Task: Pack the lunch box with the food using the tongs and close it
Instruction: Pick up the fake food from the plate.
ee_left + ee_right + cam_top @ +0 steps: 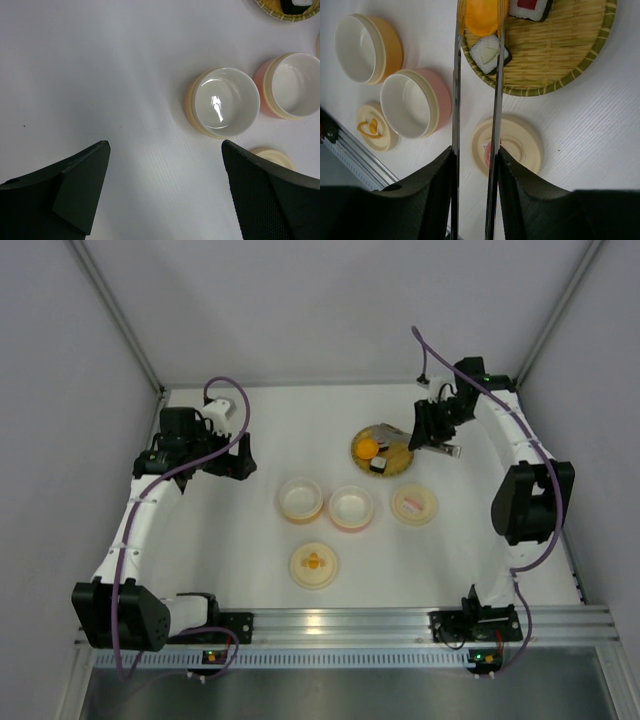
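Your right end effector [475, 159] clamps the tongs [455, 90], arms flanking the ball [479, 20]; the left end effector [165, 170] gapes empty. Bowls [406, 107] are empty and lids [522, 142] off: packing has barely begun.

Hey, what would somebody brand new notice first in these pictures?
The right gripper clamps silver tongs whose tips reach an orange ball on a round bamboo tray just right of the table's middle. Mid-table, an orange bowl and a pink bowl stand side by side, open and empty.
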Tool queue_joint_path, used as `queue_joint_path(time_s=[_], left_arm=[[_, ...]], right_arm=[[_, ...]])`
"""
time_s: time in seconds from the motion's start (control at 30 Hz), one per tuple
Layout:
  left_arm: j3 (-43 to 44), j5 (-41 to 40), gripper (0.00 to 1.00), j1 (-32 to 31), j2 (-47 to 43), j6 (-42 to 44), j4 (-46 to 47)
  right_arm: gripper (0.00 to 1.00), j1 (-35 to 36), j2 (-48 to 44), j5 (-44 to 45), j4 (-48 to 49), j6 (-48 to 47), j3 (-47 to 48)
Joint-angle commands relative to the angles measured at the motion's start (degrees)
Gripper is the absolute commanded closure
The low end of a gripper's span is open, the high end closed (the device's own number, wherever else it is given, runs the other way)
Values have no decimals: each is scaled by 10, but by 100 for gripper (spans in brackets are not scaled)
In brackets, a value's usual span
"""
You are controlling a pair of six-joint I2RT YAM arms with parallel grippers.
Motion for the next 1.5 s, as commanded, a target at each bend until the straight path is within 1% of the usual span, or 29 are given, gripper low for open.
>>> queue_joint_path(time_s=[0.0,0.2,0.8,1.17,1.33,1.43,1.47], left_arm=[[2,12,2,3,-5,-1,13],[2,14,2,3,-1,-2,15],[1,18,2,3,7,-5,19],[-1,16,2,2,10,-2,22],[-2,15,1,2,14,-3,22],[-1,16,2,2,14,-4,24],[-1,16,2,3,14,-4,23]], right_arm=[[63,10,6,-8,39,7,10],[63,10,15,-4,54,9,-3],[63,11,48,6,68,10,-4],[64,10,64,-12,69,12,-5],[69,11,66,-34,61,9,-7],[69,11,67,-42,55,7,-8],[71,10,66,-42,53,7,-9]])
